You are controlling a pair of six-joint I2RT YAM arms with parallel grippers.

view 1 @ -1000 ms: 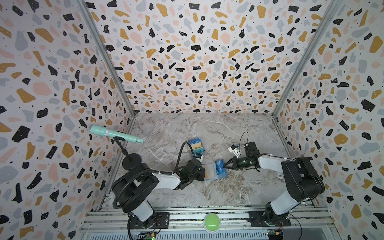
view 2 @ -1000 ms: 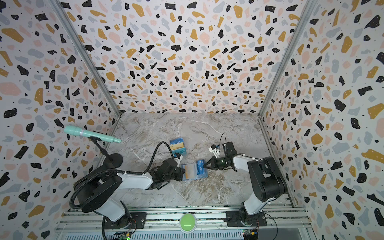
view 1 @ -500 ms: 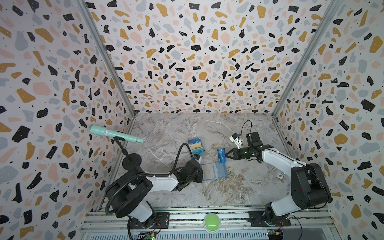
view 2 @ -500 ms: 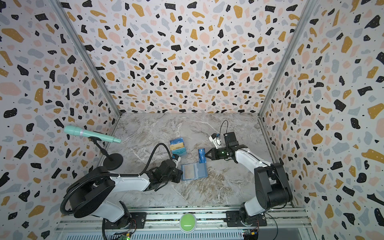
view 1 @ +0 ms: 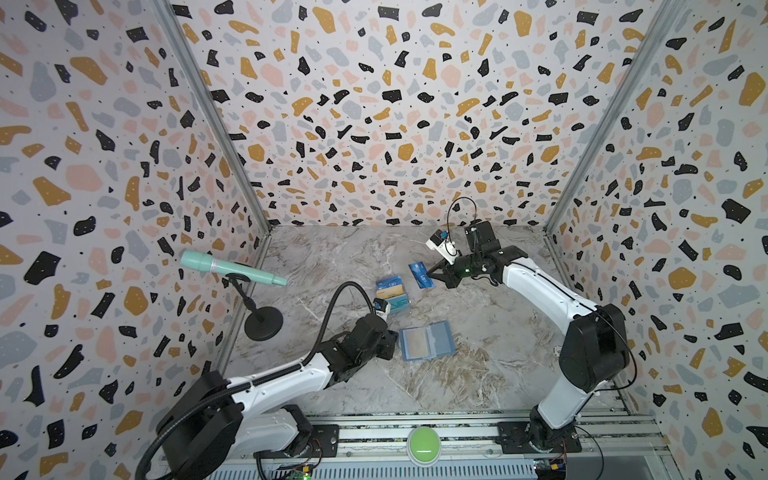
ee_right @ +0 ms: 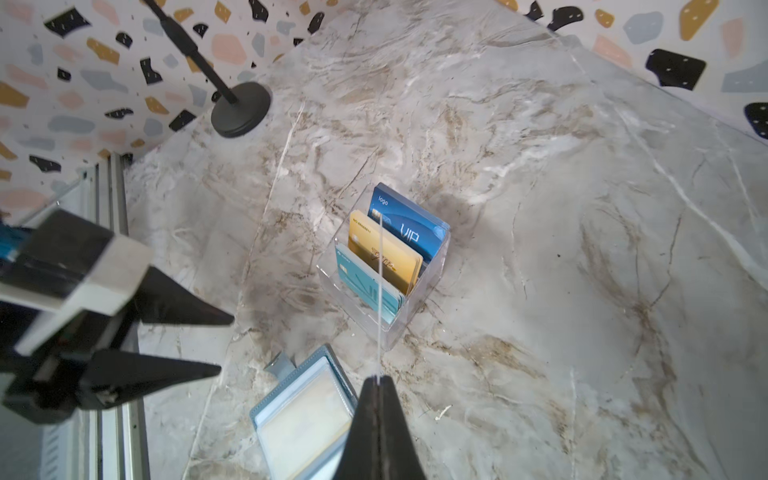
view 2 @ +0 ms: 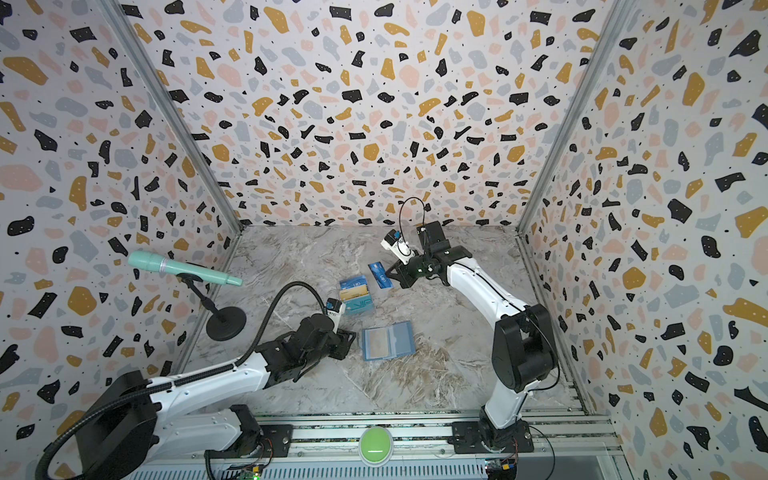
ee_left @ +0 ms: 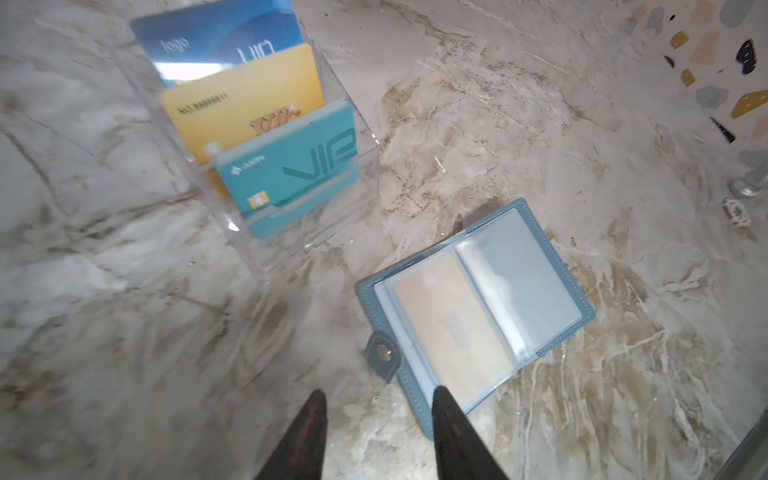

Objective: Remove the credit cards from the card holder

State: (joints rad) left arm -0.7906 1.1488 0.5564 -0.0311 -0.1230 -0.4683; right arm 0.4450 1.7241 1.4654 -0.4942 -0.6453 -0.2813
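The dusty-blue card holder [view 1: 427,340] [view 2: 387,340] lies open and flat on the marble floor. A tan credit card [ee_left: 453,324] shows in its left clear sleeve. My left gripper [ee_left: 378,401] [view 1: 392,343] is open at the holder's snap-tab edge, with nothing between its fingers. One fingertip [ee_left: 440,411] overlaps the holder's near corner. My right gripper [ee_right: 378,380] [view 1: 434,272] is shut on a blue credit card [view 1: 422,275] [view 2: 380,275]. It holds the card in the air, right of the clear stand. In the right wrist view this card shows edge-on as a thin line.
A clear acrylic tiered stand [view 1: 406,309] [ee_left: 365,174] behind the holder carries blue, tan-gold and teal cards. A teal microphone [view 1: 232,272] on a black round base [view 1: 264,324] stands by the left wall. A green button [view 1: 423,444] sits on the front rail.
My right gripper has lifted the blue card up and away from the holder toward the back. My left gripper has opened and let go of the holder, which now lies flat.
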